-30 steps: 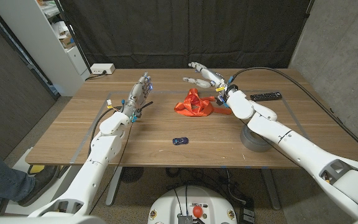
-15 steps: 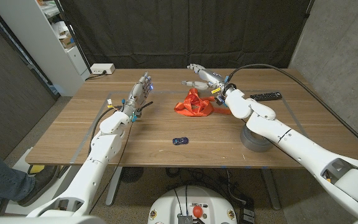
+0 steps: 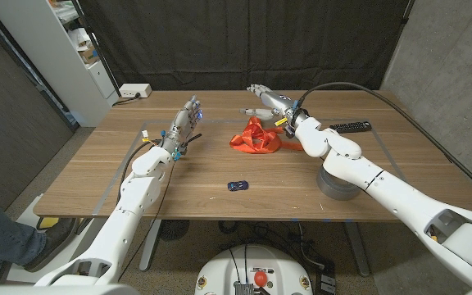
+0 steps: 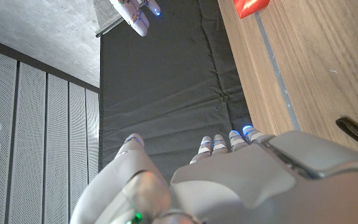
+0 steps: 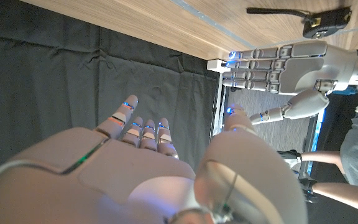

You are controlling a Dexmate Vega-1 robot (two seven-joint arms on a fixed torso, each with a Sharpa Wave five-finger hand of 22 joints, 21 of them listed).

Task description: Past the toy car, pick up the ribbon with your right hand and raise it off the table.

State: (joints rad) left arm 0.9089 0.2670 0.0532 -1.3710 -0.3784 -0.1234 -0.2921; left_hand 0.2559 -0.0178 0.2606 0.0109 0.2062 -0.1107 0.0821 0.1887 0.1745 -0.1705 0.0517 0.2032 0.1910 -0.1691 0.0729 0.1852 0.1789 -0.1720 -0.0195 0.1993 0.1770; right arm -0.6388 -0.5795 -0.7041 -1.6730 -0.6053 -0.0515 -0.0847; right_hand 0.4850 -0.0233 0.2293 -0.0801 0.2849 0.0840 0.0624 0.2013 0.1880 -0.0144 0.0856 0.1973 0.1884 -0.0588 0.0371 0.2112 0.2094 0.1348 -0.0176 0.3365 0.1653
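Nearest you, close to the table's (image 3: 97,176) front edge and about midway along it, sits the small blue toy car (image 3: 237,185), on its wheels and well apart from both hands.

To the right of it, close to the front right part of the table, a grey roll of tape (image 3: 334,185) lies partly under your right forearm.

Further in, your left hand (image 3: 185,122) stands on its edge over the left half of the table, fingers straight and together, reaching toward the far edge, holding nothing. In the right wrist view the same left hand (image 5: 291,62) shows with fingers extended side by side and the thumb set apart.

Past the car, toward the far edge and a little right of the middle, the red-orange ribbon (image 3: 255,136) lies crumpled in a loose heap on the wood. A corner of the ribbon (image 4: 251,6) also shows in the left wrist view.

Your right hand (image 3: 267,103) hovers just beyond and above the ribbon's far right side, fingers straight and close together and empty; you are not touching the ribbon. The right wrist view shows that right hand (image 5: 166,162) from behind, only the thumb apart.

Near the far right edge a black remote control (image 3: 351,127) lies flat. At the far left corner a white power strip (image 3: 134,91) rests on the table.
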